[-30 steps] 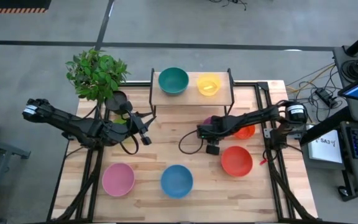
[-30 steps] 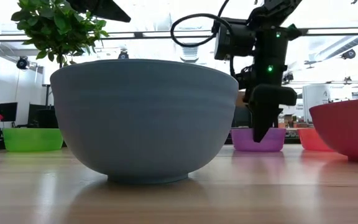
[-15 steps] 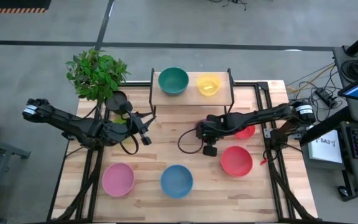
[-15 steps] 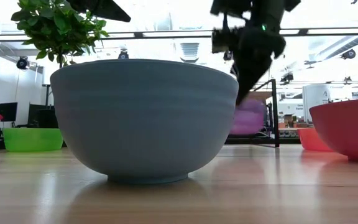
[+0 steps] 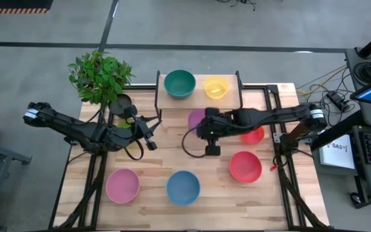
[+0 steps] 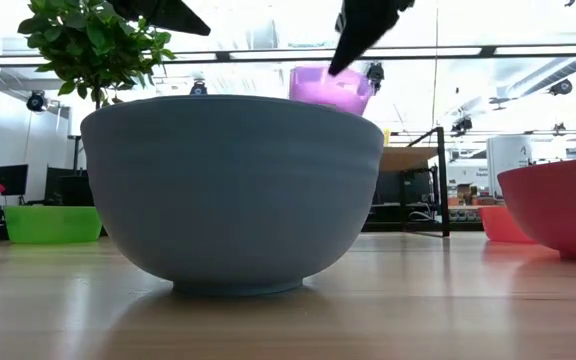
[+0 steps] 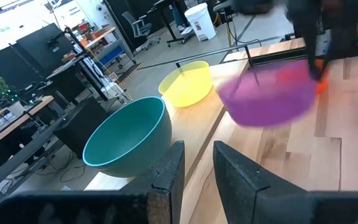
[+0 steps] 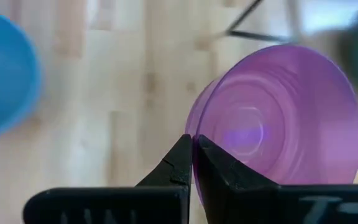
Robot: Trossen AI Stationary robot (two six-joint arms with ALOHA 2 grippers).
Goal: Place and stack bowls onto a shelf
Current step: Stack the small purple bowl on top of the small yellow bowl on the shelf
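Writing: roughly 'SA3' on a white sheet right of the desk.

From above: shelf [image 5: 198,96] at the desk's [image 5: 172,151] far edge, carrying two bowls, teal bowl [image 5: 180,84] and yellow bowl [image 5: 216,87]. Purple bowl [image 5: 196,118] lifted just in front of the shelf, pinched by its rim in the right gripper [image 5: 203,124], fingers clamped on it. On the desk, five more: pink bowl [image 5: 122,185], blue bowl [image 5: 183,187], red bowl [image 5: 245,166], green bowl partly under the left arm, orange bowl [image 5: 253,135] partly under the right arm. Left gripper [image 5: 151,140] idle left of the shelf, beside a potted plant [image 5: 100,76].

From desk height: blue bowl [image 6: 232,190] filling the foreground, hiding most behind it. Purple bowl [image 6: 331,89] in the air above its rim. Green bowl [image 6: 52,223] far left, red bowl [image 6: 558,205] right, orange bowl [image 6: 498,223] beyond.

Left wrist: fingers [image 7: 166,171] slightly apart, holding nothing. Ahead, teal bowl [image 7: 129,137], yellow bowl [image 7: 186,82], purple bowl [image 7: 267,96] blurred in the air.

Right wrist: fingers [image 8: 180,163] shut on the purple bowl's [image 8: 278,115] rim; blue bowl [image 8: 5,71] at the side.
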